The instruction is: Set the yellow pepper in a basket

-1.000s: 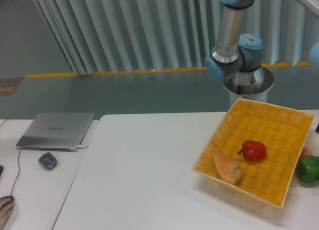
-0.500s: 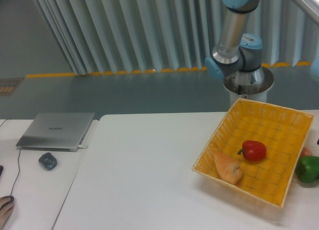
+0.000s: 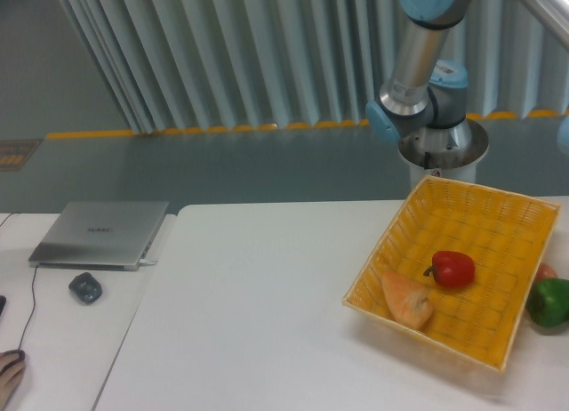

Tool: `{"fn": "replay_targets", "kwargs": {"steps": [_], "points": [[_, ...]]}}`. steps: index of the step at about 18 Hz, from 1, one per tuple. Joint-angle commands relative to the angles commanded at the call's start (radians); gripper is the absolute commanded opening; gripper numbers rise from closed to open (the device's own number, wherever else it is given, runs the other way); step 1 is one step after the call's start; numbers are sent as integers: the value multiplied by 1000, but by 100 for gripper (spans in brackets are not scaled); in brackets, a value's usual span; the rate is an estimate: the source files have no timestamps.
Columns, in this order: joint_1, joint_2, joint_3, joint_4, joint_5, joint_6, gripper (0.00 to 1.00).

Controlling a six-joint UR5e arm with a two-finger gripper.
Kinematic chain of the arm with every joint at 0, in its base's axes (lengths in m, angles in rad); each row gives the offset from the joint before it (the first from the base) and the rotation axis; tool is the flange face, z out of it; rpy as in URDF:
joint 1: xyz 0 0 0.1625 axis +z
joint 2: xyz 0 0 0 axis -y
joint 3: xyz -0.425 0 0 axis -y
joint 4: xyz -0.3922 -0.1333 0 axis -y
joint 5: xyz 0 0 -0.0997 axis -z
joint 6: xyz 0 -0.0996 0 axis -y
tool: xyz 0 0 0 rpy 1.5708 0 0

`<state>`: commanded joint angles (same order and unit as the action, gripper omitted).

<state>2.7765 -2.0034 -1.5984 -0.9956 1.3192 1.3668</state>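
Basket (image 3: 520, 213): woven wicker, rough ribbed weave, bright yellow-orange, matt. Red pepper (image 3: 453, 268) in it: glossy, smooth skin. Orange piece (image 3: 407, 299) by the basket's near-left corner: dull, slightly wrinkled. Green pepper (image 3: 549, 302) at the desk's right edge: smooth, shiny. Desk (image 3: 258, 322): white, smooth, faint sheen. Laptop (image 3: 100, 233) at the left: brushed silver metal, matt. My arm (image 3: 418, 64): satin grey metal tube, light blue plastic joint caps.
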Motion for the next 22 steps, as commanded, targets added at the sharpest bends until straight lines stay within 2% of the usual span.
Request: {"fn": "replay_targets", "kwargs": {"steps": [10, 15, 19, 22], "points": [[-8, -6, 0, 17, 32, 2, 99], [-9, -12, 0, 20, 38, 2, 77], [-9, -14, 3, 20, 38, 3, 45], [-3, -6, 18, 18, 38, 6, 43]]}}
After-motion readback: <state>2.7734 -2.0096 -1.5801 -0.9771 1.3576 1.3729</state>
